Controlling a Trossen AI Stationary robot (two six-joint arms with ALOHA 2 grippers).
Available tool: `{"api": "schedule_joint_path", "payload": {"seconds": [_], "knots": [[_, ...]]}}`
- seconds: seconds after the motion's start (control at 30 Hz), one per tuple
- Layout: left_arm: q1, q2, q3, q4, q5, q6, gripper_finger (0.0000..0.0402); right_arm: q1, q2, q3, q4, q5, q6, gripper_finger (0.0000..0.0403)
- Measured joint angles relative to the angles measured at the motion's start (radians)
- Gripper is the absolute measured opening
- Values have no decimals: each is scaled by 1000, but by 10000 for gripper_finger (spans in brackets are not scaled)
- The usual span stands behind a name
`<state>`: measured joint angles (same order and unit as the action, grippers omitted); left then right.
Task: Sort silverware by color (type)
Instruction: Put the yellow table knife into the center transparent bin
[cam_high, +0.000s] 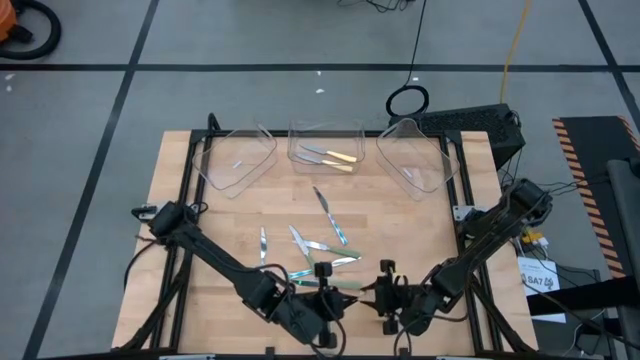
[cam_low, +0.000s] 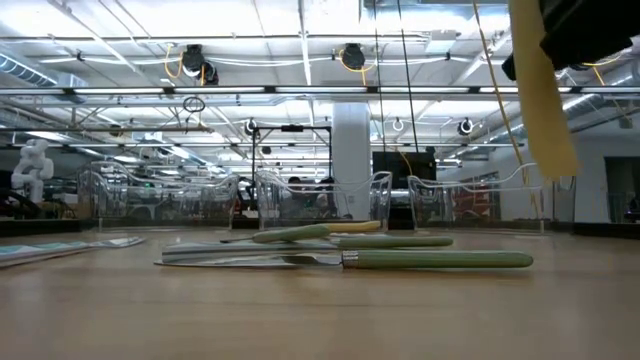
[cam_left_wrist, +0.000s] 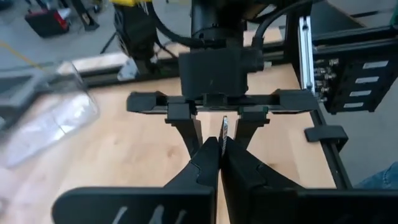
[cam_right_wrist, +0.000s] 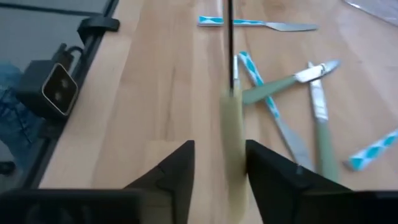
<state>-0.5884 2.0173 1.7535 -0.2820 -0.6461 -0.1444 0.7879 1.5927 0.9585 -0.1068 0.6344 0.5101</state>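
A utensil with a yellow handle is held up in the air near the table's near edge. My left gripper is shut on its metal end. My right gripper faces it, open, with one finger on each side of the handle; whether a finger touches it, I cannot tell. The low view has that handle hanging slanted above the table. More silverware, with green and blue-patterned handles, lies flat on the wood in a loose pile. Yellow-handled pieces lie in the middle clear tray. My left gripper pinches the thin silver end of the yellow-handled utensil between its two shut fingers. The blade stands edge-on between the pads. The utensil is lifted clear of the table, its handle pointing away toward my right gripper.
Three clear trays stand along the far edge: left, middle, right. Green handles lie just in front of the low camera. A dark frame runs along the table's sides. Bare wood lies between pile and trays.
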Motion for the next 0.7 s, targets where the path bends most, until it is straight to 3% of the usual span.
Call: {"api": "schedule_joint_path", "payload": {"seconds": [0.27, 0.57, 0.7], "knots": [[-11, -91, 0, -31, -14, 136, 8, 7, -83, 0, -107, 75, -18, 174], [-11, -111, 0, -45, -19, 212, 8, 6, -78, -1, -113, 201, -121, 169], [-5, -111, 0, -36, -18, 212, 8, 3, -77, -1, -114, 207, -150, 155]]}}
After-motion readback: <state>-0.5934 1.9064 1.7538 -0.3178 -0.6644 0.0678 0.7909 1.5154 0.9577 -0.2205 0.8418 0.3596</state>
